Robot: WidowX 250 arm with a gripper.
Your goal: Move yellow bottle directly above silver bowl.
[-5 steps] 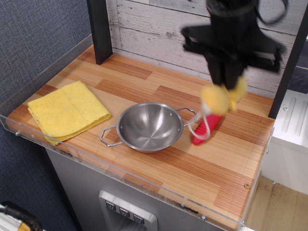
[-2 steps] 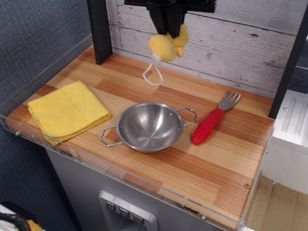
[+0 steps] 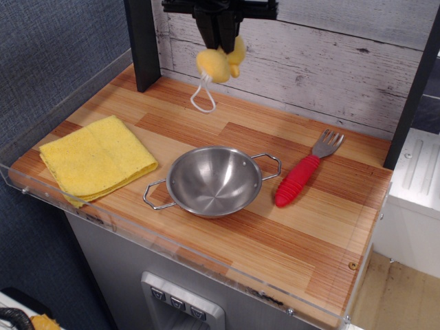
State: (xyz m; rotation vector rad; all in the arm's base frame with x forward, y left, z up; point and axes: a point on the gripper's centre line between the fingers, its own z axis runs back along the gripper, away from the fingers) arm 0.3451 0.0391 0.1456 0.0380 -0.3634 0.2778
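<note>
1. One dark claw (image 3: 218,41) reaches down from the top edge of the view, its jaws pinched on the yellow bottle (image 3: 218,62).
2. The yellow bottle hangs in the air, clear of the counter (image 3: 289,234), near the whitewashed plank wall (image 3: 330,62). Its two rounded lobes sit just below the claw tips, and its white cord loop (image 3: 202,96) dangles beneath them.
3. The silver bowl (image 3: 214,181) stands on the counter, nearer the front edge. In this view the bottle appears above it and slightly to the left, toward the back of the counter. The bowl's two thin wire handles stick out at its left-front and right-rear.
4. A folded yellow cloth (image 3: 96,158) lies flat at the left end of the counter, apart from the bowl.
5. A fork with a red ribbed handle (image 3: 306,170) lies to the right of the bowl, its tines pointing toward the wall.
6. A black post (image 3: 142,41) stands at the back left corner.
</note>
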